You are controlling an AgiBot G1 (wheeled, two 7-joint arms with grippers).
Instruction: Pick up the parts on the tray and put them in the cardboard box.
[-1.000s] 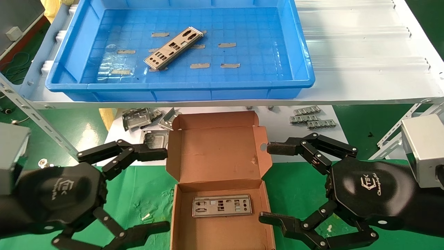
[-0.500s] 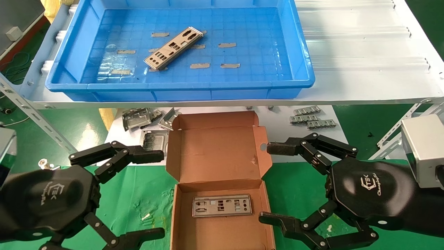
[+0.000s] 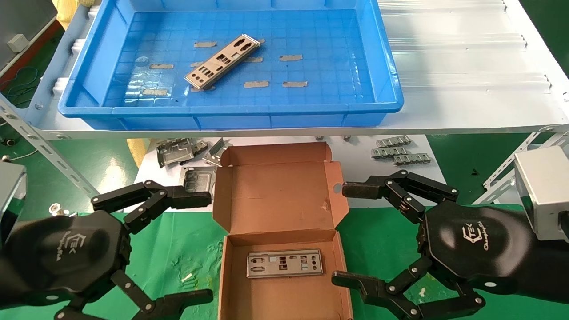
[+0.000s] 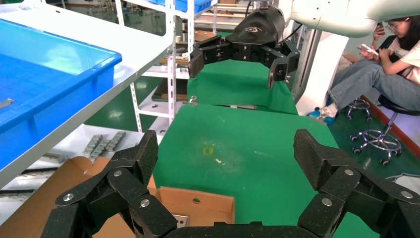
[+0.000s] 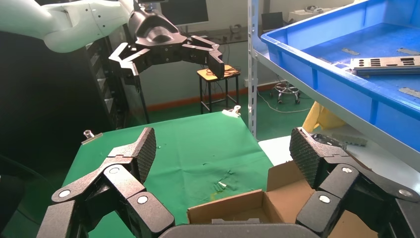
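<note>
Nearest the robot, the left gripper [image 3: 198, 246] hangs over the green counter [image 3: 178, 249] just left of the cardboard box [image 3: 231, 284], its jaws spread wide and holding nothing. The right gripper [image 3: 351, 233] hangs just right of the box, its jaws likewise wide apart and empty. One part [image 3: 284, 263] lies flat on the floor of the box, whose lid [image 3: 278, 195] stands open toward the shelf. Beyond the lid, grey folded brackets [image 3: 178, 153] and small slotted strips [image 3: 398, 151] lie on a white lower surface. Farthest off, the blue tray [image 3: 231, 113] sits on the raised white shelf [image 3: 466, 66], and a second part [image 3: 221, 62] lies at a slant on its grid floor among bits of grey tape [image 3: 256, 83].
</note>
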